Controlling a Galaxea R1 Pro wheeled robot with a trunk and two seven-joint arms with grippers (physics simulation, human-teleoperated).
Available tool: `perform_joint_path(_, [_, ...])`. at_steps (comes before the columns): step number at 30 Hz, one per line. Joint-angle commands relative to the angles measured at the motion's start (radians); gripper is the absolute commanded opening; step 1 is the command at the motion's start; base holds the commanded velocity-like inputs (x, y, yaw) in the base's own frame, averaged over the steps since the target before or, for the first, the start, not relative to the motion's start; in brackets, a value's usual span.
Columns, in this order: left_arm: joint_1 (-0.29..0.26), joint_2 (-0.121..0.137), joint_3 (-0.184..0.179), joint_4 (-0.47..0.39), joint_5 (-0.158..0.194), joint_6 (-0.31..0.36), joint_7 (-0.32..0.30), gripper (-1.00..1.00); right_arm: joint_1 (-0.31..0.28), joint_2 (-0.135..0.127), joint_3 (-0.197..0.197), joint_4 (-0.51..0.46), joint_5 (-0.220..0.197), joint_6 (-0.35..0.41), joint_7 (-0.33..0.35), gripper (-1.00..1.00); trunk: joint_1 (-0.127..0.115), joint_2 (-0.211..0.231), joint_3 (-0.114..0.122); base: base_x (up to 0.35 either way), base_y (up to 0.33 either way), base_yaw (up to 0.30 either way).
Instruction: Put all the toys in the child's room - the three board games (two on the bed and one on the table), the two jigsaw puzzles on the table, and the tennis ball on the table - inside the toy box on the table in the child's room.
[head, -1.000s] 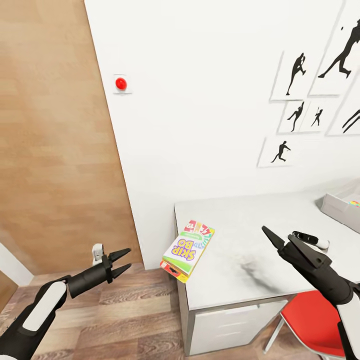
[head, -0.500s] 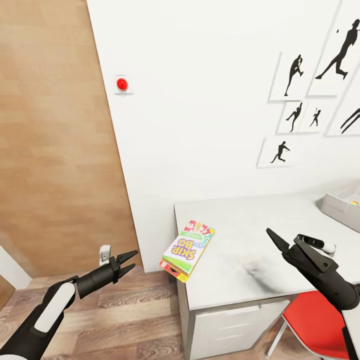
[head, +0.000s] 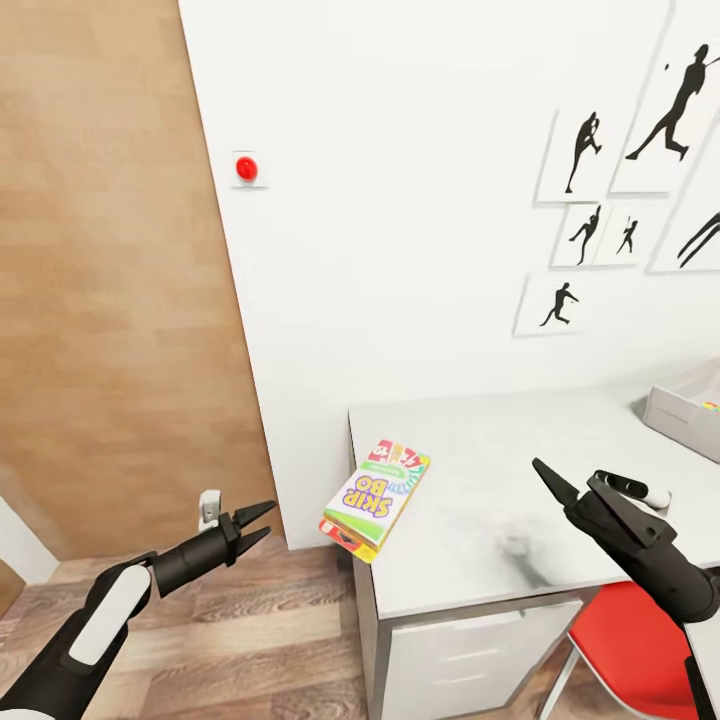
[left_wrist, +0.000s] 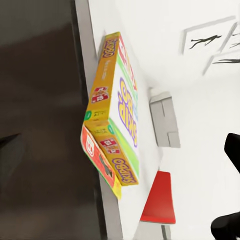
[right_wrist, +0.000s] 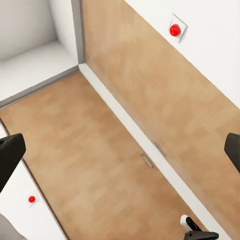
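Observation:
A green, white and red SKIP BO board game (head: 376, 498) lies on the table (head: 480, 450) at its left edge, with one corner hanging over the floor. The left wrist view shows the same board game (left_wrist: 120, 107) edge-on. My left gripper (head: 266, 520) hovers open over the floor, left of that box and slightly lower. Above the table's front part, to the box's right, my right gripper (head: 566, 472) is open and holds nothing. Its fingers (right_wrist: 10, 155) stand wide apart. The pale grey toy box (head: 680, 415) is at the table's right, cut off by the frame.
A wooden door (head: 110, 300) stands left of the white wall, which has a red button (head: 245, 168) on it. A red chair (head: 625, 650) sits under the table front. A small black and white part of my arm shows behind my right gripper.
My left gripper has moved a little right and down towards the table's corner. The right gripper has sunk slightly. The board game has not moved.

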Motion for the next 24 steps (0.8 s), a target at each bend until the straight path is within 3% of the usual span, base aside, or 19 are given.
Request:
perform_joint_path(1, [0.000,0.002,0.000,0.000,0.009,0.006,-0.001,1.00,0.000,0.000,0.000,0.000,-0.004,0.008,0.001,1.00,0.004,-0.008,-0.003,0.000,0.000,0.000])
perform_joint_path(6, [0.000,0.002,0.002,0.001,0.011,0.007,-0.005,1.00,0.000,0.000,-0.001,0.000,-0.004,0.008,0.012,1.00,0.023,-0.043,-0.012,0.000,0.000,0.000])
perform_joint_path(11, [0.000,0.001,0.000,0.001,0.011,0.007,-0.006,1.00,0.014,-0.002,-0.007,-0.001,-0.005,0.009,0.081,1.00,0.042,-0.078,-0.026,0.000,0.000,0.000])
perform_joint_path(15, [0.000,-0.001,-0.003,0.001,0.007,0.006,-0.005,1.00,0.053,-0.001,-0.044,-0.001,-0.005,0.008,0.117,1.00,0.058,-0.106,-0.039,0.000,0.000,0.000])
perform_joint_path(20, [0.000,-0.001,-0.004,0.000,0.005,0.006,-0.007,1.00,0.073,0.003,-0.132,0.000,-0.006,0.009,0.135,1.00,0.077,-0.141,-0.054,0.000,0.000,0.000])
perform_joint_path(24, [0.000,-0.001,-0.004,0.000,0.004,0.006,-0.006,1.00,0.076,0.008,-0.152,0.000,-0.005,0.008,0.136,1.00,0.092,-0.169,-0.067,0.000,0.000,0.000])
